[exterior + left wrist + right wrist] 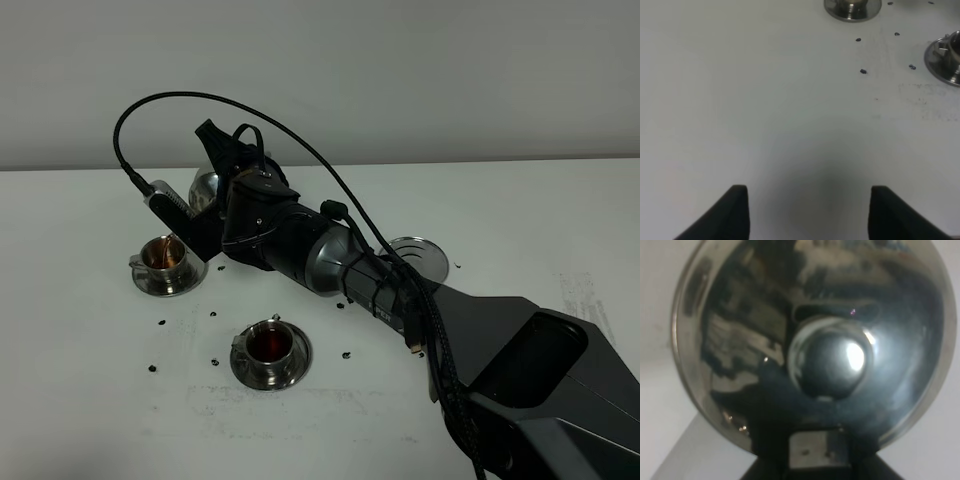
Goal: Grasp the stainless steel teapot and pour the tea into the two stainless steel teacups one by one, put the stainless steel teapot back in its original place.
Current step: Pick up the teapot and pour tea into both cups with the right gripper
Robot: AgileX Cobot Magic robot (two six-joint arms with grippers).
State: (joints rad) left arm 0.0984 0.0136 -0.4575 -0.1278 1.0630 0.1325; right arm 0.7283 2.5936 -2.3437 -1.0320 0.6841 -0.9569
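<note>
My right gripper point(228, 150) reaches across to the left and is shut on the handle of the stainless steel teapot point(205, 188). Only a sliver of the pot shows behind the arm. It hangs just behind and above the far teacup point(165, 256), whose inside glints amber. The spout is hidden. In the right wrist view the teapot's lid and knob point(832, 357) fill the picture. The near teacup point(270, 345) on its saucer holds dark red tea. My left gripper point(810, 215) hovers over bare table, fingers point(735, 215) apart and empty, with both teacups point(852, 7) point(947, 55) at the frame's edge.
A round steel plate point(415, 256) lies on the white table point(90, 420) to the right of the cups, partly behind the right arm. Small dark marks point(160, 323) dot the table around the cups. The right arm's body covers the right front of the table.
</note>
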